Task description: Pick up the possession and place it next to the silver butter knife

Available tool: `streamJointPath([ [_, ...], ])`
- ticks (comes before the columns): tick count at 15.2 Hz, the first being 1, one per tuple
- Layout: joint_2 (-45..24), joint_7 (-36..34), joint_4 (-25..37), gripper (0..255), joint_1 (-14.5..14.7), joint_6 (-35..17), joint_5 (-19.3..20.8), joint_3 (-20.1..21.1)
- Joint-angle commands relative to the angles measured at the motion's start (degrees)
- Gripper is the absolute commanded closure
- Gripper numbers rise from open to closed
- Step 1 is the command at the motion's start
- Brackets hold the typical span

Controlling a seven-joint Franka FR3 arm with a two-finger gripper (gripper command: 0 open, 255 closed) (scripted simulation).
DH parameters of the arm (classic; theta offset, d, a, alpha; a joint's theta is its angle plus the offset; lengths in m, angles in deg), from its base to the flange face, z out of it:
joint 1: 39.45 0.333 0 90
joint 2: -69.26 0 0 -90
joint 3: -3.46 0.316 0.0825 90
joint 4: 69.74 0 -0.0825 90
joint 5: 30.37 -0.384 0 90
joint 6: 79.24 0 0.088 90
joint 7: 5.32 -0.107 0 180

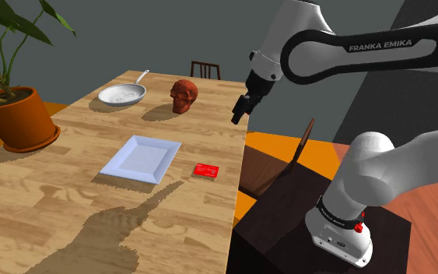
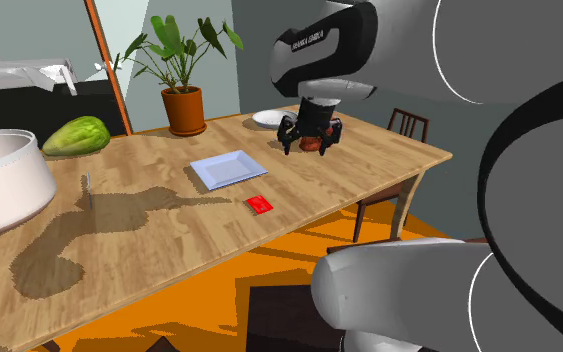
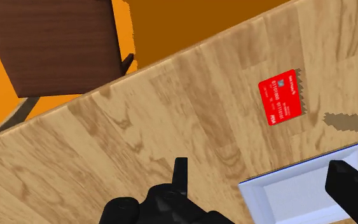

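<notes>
Wood table (image 1: 54, 202), card (image 1: 205, 170) flat near shoulder view's centre: likely light, stiff, slick, so you pinch across its narrow width; gripper (image 1: 242, 109) fingers apart.

A wooden table (image 1: 54, 194) stands on an orange floor (image 1: 271, 148) before grey walls (image 1: 131, 39), dark chairs (image 1: 204, 64) beside it.

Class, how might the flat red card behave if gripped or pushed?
The red card lies flush on the table, so it is probably hard to pinch. It looks thin: likely light, and may slide when pushed.
</notes>
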Motion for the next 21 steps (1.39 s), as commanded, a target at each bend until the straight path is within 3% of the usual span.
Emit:
streamJointPath([
  [1, -1.1, 1.8, -3.3, 0, 1.6, -6.8, -0.9, 0.7],
  [10, -15.6, 9.6, -11.7, 0, 11.2, -38.6, -6.0, 3.6],
  [15, -29.2, 16.1, -11.6, 0, 20.3, -56.9, -9.9, 0.6],
  [18, -33.2, 17.3, -10.4, 0, 23.2, -59.8, -11.0, -1.9],
  [21, -37.1, 19.1, -8.9, 0, 28.6, -62.5, -12.8, -7.0],
])
